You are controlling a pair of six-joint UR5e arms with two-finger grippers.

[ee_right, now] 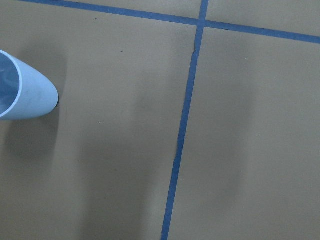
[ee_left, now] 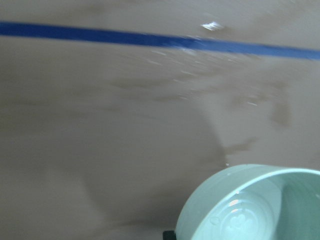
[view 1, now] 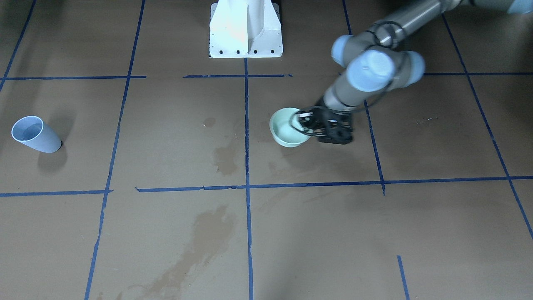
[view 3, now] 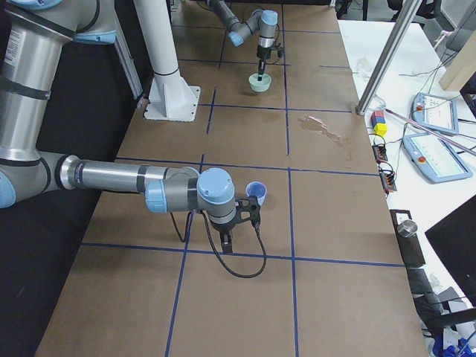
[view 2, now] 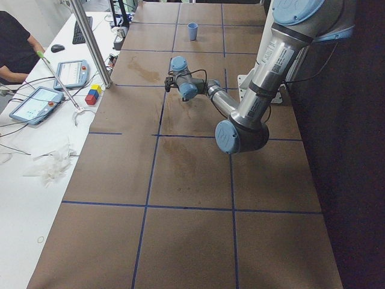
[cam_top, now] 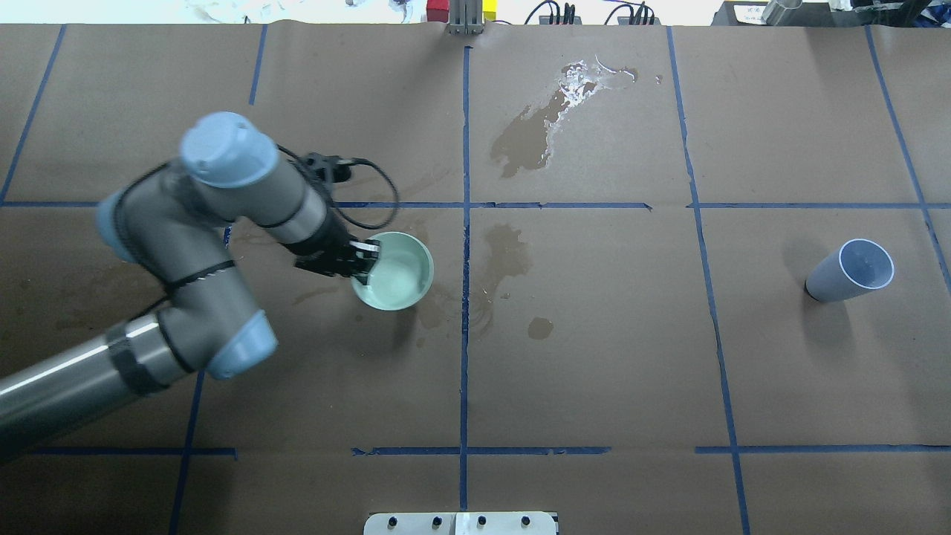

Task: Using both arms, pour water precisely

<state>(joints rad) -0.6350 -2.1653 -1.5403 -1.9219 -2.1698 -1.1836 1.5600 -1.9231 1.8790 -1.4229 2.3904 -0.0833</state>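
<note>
A mint-green bowl (cam_top: 397, 271) is held above the table, left of the table's middle and also shows in the front view (view 1: 287, 128). My left gripper (cam_top: 364, 261) has one finger inside the bowl and one outside, shut on its near rim. A faint glossy sheen, perhaps water, lies on the bowl's bottom in the left wrist view (ee_left: 245, 220). A pale blue cup (cam_top: 851, 269) stands upright far to the right. My right gripper (view 3: 227, 231) shows only in the exterior right view, close beside the cup (view 3: 256, 191); I cannot tell whether it is open or shut.
Dark wet stains (cam_top: 531, 134) mark the brown paper at the far middle and beside the bowl (cam_top: 505, 256). Blue tape lines cross the table. The white pedestal base (view 1: 245, 31) stands at the robot's edge. Tablets and coloured blocks (view 3: 379, 123) lie on the operators' side.
</note>
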